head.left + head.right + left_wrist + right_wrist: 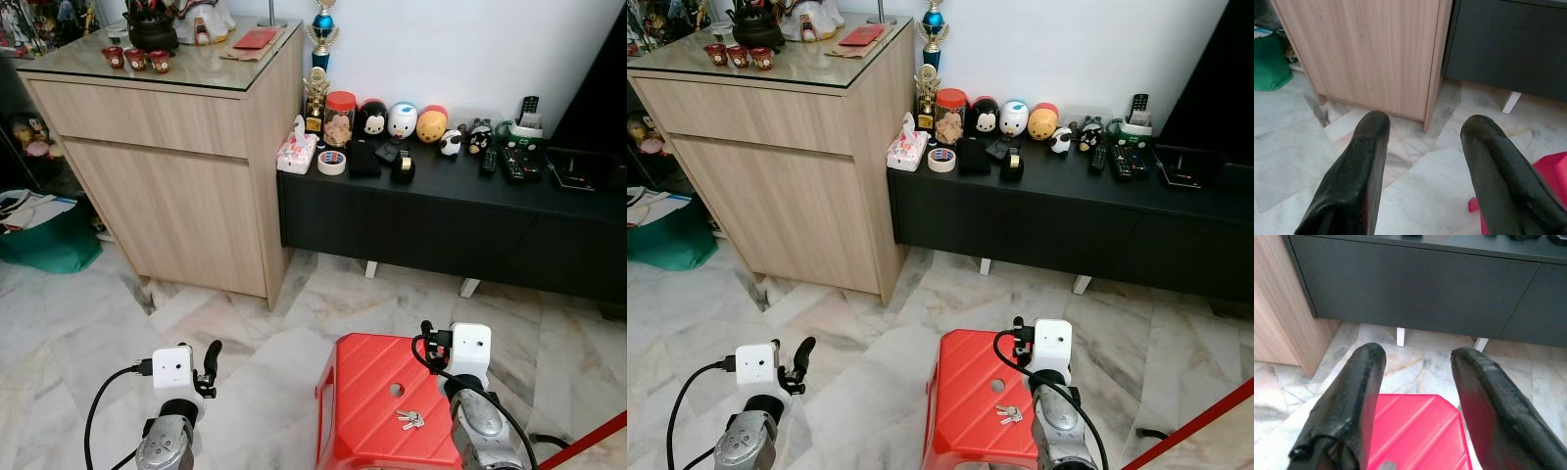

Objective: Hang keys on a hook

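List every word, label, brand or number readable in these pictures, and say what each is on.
No text can be read.
Tissue pack: pink print, too blurred to read.
Jar with red lid: label too small.
Remote controls: button markings too small.
Red packet on the cabinet top: no legible text.
Red stool and keys: no markings visible.
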### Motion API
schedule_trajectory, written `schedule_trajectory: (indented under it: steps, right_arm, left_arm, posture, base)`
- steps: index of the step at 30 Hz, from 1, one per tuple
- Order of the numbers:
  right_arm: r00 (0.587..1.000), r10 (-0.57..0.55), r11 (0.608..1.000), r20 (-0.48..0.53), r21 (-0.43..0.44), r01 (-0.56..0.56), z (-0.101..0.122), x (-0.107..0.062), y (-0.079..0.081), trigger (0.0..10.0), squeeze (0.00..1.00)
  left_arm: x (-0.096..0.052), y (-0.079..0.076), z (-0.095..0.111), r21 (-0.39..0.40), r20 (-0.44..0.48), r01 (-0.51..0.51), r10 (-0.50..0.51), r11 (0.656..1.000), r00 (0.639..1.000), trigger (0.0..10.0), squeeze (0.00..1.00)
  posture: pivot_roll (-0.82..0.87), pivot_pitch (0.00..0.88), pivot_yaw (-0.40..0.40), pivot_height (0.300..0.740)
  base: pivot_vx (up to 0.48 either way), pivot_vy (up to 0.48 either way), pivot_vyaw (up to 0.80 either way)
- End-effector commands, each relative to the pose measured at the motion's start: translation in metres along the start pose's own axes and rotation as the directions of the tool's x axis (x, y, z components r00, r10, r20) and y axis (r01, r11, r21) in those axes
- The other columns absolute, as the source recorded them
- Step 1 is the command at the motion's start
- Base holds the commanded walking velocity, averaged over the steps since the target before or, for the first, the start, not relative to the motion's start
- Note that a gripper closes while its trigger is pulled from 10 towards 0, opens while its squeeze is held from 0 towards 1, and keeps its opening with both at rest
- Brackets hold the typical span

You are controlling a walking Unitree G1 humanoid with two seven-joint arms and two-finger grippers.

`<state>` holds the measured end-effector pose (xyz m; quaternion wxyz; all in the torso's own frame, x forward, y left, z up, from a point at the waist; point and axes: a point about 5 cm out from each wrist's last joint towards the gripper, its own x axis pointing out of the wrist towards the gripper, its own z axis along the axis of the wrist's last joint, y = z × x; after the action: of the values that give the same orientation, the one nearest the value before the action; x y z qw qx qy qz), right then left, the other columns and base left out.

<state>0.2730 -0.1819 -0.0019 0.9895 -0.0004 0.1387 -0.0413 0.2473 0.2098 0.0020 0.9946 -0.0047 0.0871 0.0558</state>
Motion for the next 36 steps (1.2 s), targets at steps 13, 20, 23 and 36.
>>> schedule_trajectory:
  steps: [13,20,23,36]
  right_arm:
    - [0.999,-0.001,1.000,-0.036,-0.011,0.001,0.0035,0.0066,0.0046,10.0,0.00]
    - [0.999,0.004,1.000,-0.051,-0.015,-0.005,0.0013,0.0060,0.0044,10.0,0.00]
    - [0.999,0.014,1.000,-0.043,-0.013,-0.015,0.0017,0.0057,0.0062,10.0,0.00]
    - [0.999,0.028,0.999,-0.019,0.026,-0.027,0.0058,0.0072,0.0094,10.0,0.00]
  left_arm:
    - [0.0053,0.0020,0.0028,-0.015,-0.011,-0.003,0.002,1.000,1.000,10.0,0.00]
    - [0.0050,0.0033,0.0022,-0.015,-0.015,-0.007,0.007,1.000,1.000,10.0,0.00]
    - [0.0050,0.0048,0.0018,-0.011,-0.019,-0.012,0.012,1.000,1.000,10.0,0.00]
    - [0.0050,0.0059,0.0006,-0.006,-0.031,-0.011,0.011,1.000,0.999,10.0,0.00]
  posture:
    - [-0.01,0.000,-0.033,0.710]
    - [-0.01,0.002,-0.035,0.660]
    - [-0.01,0.005,-0.036,0.650]
    - [0.00,0.007,-0.034,0.650]
  base:
    - [0.000,0.000,0.00]
    - [0.000,0.000,0.00]
    - [0.000,0.000,0.00]
    - [0.000,0.000,0.00]
